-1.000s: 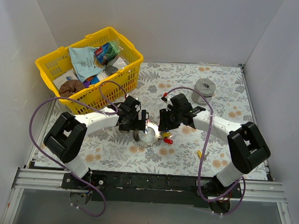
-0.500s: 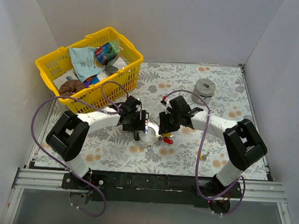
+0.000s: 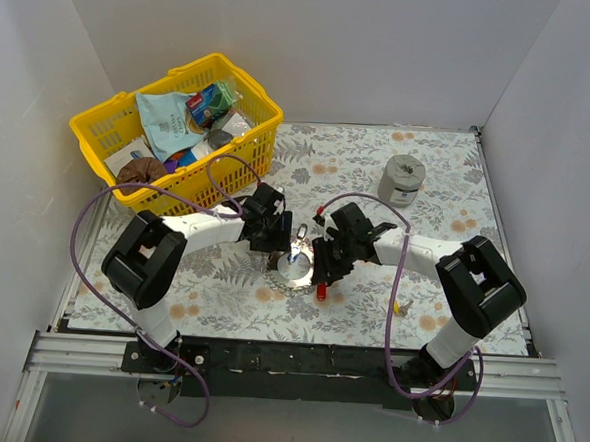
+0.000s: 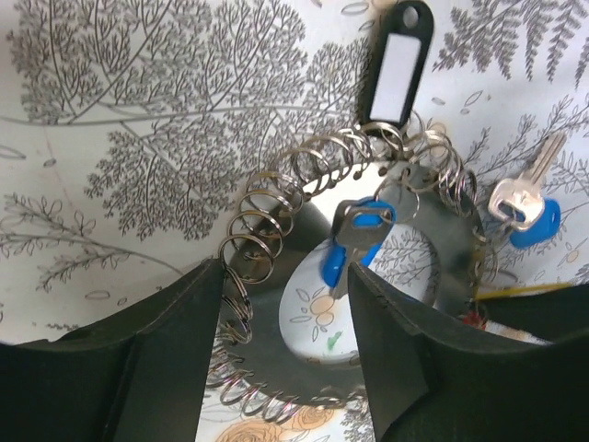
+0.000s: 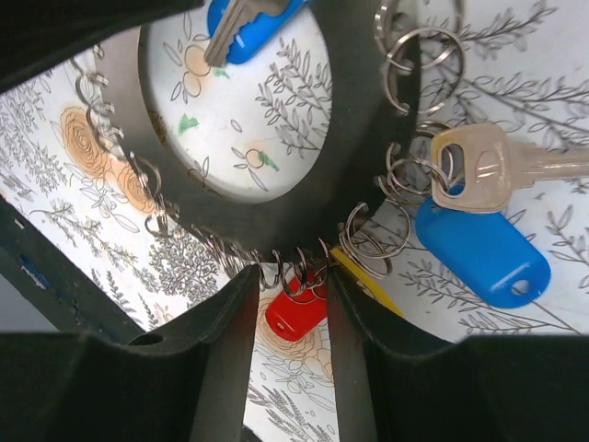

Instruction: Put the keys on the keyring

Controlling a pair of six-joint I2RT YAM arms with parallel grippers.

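Keyring (image 3: 294,268) between left pincer (image 3: 277,246), right pincer (image 3: 321,268)

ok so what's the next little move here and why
Probably close the left tool on the rim of the keyring to steady it: its open fingers straddle that rim, while the blue-headed key lies across the ring's open centre.

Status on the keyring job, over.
Left gripper straddling keyring rim, grip unclear. Right gripper nearly closed at rim, red key showing between its fingers. Blue key at the rim rings. No obstruction seen.
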